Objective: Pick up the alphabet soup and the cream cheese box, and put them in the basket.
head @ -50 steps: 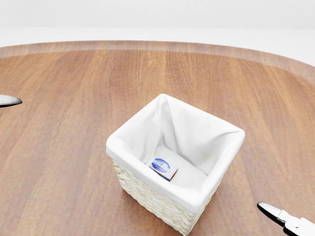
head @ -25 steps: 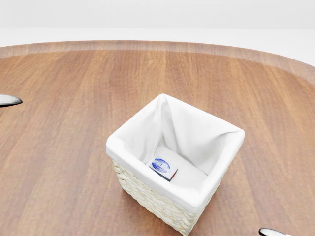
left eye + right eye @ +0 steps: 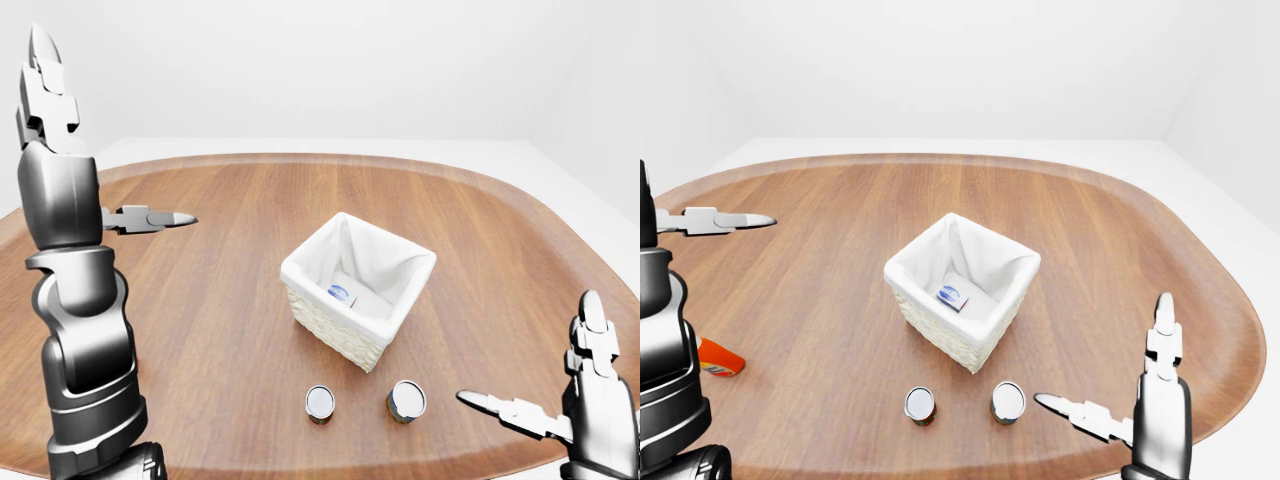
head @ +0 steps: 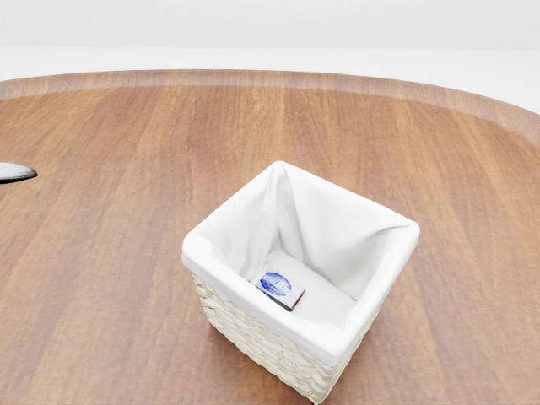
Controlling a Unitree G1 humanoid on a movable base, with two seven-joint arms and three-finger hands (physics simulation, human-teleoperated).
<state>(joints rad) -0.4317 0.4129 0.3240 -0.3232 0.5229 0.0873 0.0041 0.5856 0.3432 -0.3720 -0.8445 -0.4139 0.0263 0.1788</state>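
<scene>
The small white cream cheese box [image 4: 280, 289] already lies inside the cloth-lined wicker basket [image 3: 300, 268], so I hold left hand [image 3: 100, 215] and right hand [image 3: 1118, 405] empty, fingers apart, above the brown wooden table [image 3: 210, 300], with two cans [image 3: 920, 404] just below the basket in the right-eye view, either possibly the soup.

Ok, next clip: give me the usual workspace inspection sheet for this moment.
Surface: wooden table, oval.
Job's things: cream cheese box lying inside the white-lined basket; two upright cans below the basket in the right-eye view, labels unreadable.
Clutter: orange item at left edge, partly hidden.
Hands: left hand raised, open, empty; right hand low, open, empty.
Cables: nothing seen.
Surroundings: plain white walls.
</scene>
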